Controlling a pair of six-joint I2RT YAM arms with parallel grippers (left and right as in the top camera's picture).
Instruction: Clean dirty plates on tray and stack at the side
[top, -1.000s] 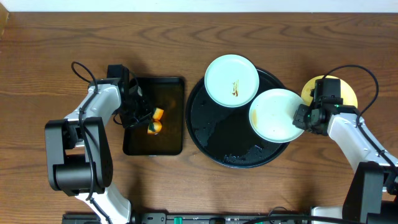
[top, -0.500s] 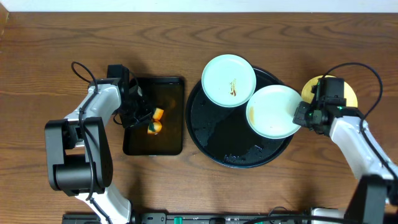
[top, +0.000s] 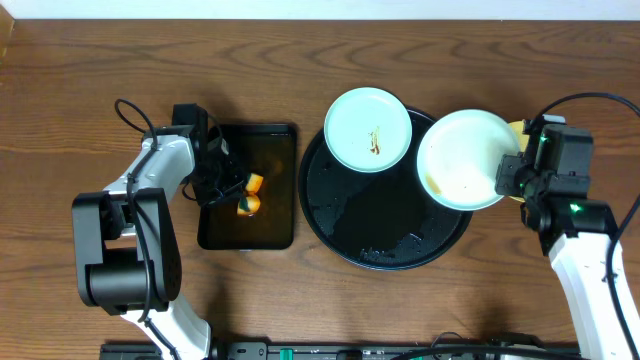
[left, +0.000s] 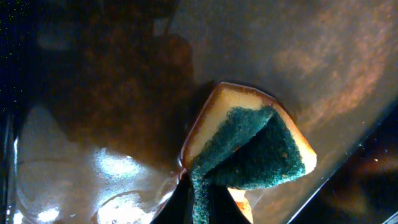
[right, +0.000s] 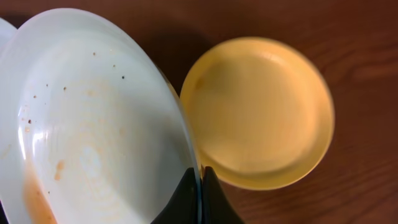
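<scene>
While clamping the smeared pale mint round plate (right: 93, 124) by the rim in the right gripper (right: 200, 177), shift rightward onto the adjacent pale yellow round plate (right: 258, 112).

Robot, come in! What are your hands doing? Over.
Right gripper shut on mint plate at tray edge. Left gripper shut on sponge. Yellow plate right beside it.

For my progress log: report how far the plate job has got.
Not done yet: the yellow plate sits clean on the table beside the tray. In hand: the right tool pinches the rim of a mint plate, faint brown smears on it; the left tool grips the sponge. Left: a second mint plate on the tray, sauce-smeared; no stack yet.
</scene>
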